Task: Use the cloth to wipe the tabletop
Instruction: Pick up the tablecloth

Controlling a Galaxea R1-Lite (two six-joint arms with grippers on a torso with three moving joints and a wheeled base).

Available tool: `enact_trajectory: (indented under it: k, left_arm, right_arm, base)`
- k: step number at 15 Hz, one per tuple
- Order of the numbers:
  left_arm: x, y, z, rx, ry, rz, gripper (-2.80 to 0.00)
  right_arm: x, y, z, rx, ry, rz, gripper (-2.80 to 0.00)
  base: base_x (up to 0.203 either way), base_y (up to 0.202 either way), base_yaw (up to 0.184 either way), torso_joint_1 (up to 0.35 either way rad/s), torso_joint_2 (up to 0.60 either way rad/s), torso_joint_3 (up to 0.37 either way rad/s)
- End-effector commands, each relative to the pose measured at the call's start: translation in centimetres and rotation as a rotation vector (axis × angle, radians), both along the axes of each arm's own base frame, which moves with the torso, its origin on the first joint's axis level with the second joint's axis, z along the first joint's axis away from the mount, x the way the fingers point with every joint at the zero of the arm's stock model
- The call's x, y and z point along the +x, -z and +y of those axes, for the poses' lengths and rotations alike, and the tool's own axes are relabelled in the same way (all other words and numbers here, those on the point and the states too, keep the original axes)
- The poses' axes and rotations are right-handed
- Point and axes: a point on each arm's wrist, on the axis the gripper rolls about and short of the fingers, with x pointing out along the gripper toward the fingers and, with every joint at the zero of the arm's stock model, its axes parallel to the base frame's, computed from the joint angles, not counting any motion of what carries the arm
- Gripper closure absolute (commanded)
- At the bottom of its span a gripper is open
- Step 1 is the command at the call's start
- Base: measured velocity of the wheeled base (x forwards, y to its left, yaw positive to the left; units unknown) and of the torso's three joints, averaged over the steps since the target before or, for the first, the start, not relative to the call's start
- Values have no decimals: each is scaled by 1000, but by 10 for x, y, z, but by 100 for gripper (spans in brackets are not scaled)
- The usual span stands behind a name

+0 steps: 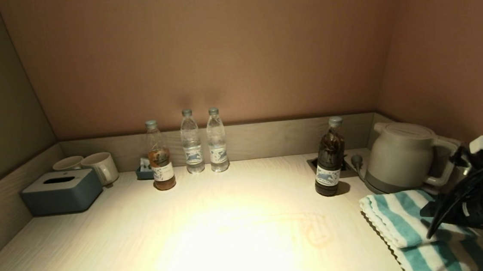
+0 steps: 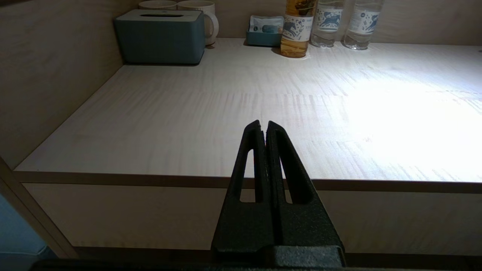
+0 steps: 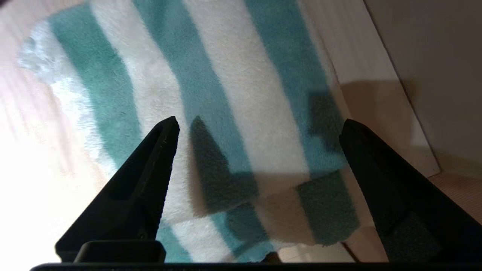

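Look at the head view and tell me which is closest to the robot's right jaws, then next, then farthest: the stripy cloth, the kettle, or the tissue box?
1. The cloth, lying right under the right gripper.
2. The kettle, just behind the cloth, right back corner.
3. The tissue box, far across at the left side.

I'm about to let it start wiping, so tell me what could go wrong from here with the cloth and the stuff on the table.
1. The right gripper hangs open above the folded cloth; it might pinch only the top layer, so the cloth unfolds or drags.
2. The dark bottle and kettle stand close to the cloth, so a sweep could knock them.
3. The kettle's plug sits in a socket in the tabletop and could snag the cloth if the wipe reaches that far back.
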Motion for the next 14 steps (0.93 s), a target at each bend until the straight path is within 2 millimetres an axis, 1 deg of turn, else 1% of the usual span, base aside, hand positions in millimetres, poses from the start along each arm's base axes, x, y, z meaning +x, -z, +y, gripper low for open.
enact_trajectory:
  k: [1, 3, 5, 9, 14]
  left_arm:
    - [0, 0, 0, -2, -1, 1, 0]
    - [0, 0, 0, -1, -1, 1, 0]
    - [0, 0, 0, -2, -1, 1, 0]
    - [0, 0, 0, 0, -1, 1, 0]
    - [0, 0, 0, -1, -1, 1, 0]
  right_arm:
    - [-10, -10, 2, 62, 6, -59, -280]
    - [-18, -7, 5, 73, 5, -50, -280]
    - [-24, 1, 7, 84, 9, -21, -280]
    - [-26, 11, 8, 124, 41, 12, -280]
    - [-27, 15, 6, 155, 82, 18, -280]
  base:
    - [0, 0, 0, 0, 0, 0]
    - [0, 0, 0, 0, 0, 0]
    - [0, 0, 0, 0, 0, 0]
    - [0, 0, 0, 0, 0, 0]
    - [0, 0, 0, 0, 0, 0]
